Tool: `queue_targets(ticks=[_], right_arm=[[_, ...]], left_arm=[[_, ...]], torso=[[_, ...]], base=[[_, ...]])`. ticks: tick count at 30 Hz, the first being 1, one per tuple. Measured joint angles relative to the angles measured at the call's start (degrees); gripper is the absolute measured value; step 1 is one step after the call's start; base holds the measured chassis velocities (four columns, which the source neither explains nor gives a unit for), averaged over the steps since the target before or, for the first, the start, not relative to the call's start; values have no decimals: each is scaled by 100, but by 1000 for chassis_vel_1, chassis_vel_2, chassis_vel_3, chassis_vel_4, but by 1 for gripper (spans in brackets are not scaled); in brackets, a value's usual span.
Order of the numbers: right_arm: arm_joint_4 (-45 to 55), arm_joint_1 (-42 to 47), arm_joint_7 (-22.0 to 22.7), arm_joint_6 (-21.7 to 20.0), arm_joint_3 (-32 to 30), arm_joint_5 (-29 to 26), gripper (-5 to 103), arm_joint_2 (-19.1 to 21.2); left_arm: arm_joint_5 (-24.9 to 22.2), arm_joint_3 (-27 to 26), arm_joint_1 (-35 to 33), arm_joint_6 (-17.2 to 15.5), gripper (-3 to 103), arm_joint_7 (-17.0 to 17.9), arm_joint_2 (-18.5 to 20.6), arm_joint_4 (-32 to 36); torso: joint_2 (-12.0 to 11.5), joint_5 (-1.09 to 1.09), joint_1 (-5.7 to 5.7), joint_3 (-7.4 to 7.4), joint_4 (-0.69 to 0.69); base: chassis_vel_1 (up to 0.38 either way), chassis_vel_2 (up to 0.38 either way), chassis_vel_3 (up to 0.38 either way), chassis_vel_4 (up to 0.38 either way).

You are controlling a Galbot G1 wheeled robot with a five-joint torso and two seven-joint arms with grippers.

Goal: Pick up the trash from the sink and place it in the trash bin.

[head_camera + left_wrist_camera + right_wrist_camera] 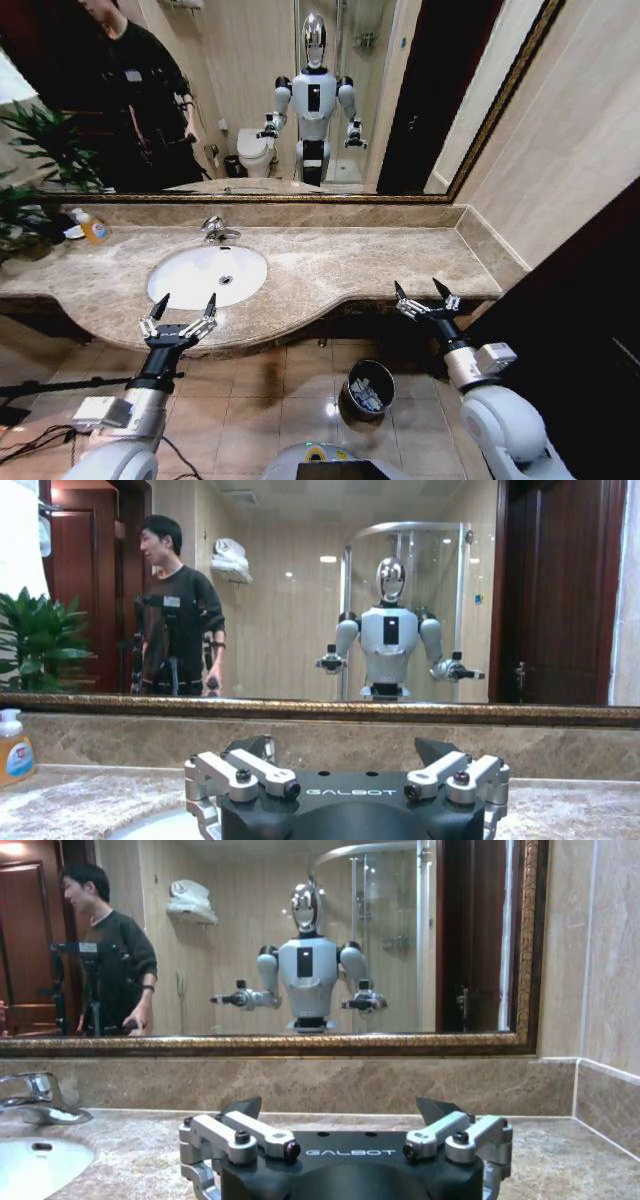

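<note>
White sink (190, 275) in mottled brown marble counter (350, 265); dark shiny trash bin (352, 400); orange bottle (94, 230); gold-framed mirror (500, 100).

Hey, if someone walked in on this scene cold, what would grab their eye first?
The big wall mirror above the counter, reflecting the robot. Below it, the white sink looks empty. The open left gripper hovers at its front edge, the open right gripper over the counter's right end, with the trash bin on the floor between them.

A glossy white ceramic sink (205, 275) is set in polished brown marble (340, 265) — veined and smooth. The faucet (214, 229) is bright chrome; the trash bin (366, 390) — dark shiny metal.
</note>
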State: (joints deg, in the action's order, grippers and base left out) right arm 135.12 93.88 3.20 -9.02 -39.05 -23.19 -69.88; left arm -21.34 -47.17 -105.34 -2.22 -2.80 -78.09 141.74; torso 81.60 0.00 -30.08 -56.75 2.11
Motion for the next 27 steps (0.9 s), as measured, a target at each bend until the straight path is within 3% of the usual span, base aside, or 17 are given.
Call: queue_targets(ticks=[27], right_arm=[[-8, 0, -5, 9, 1, -1, 100, 0]], left_arm=[[0, 0, 0, 0, 100, 0, 0, 0]], torso=[[0, 0, 0, 0, 0]], base=[[0, 0, 0, 0]])
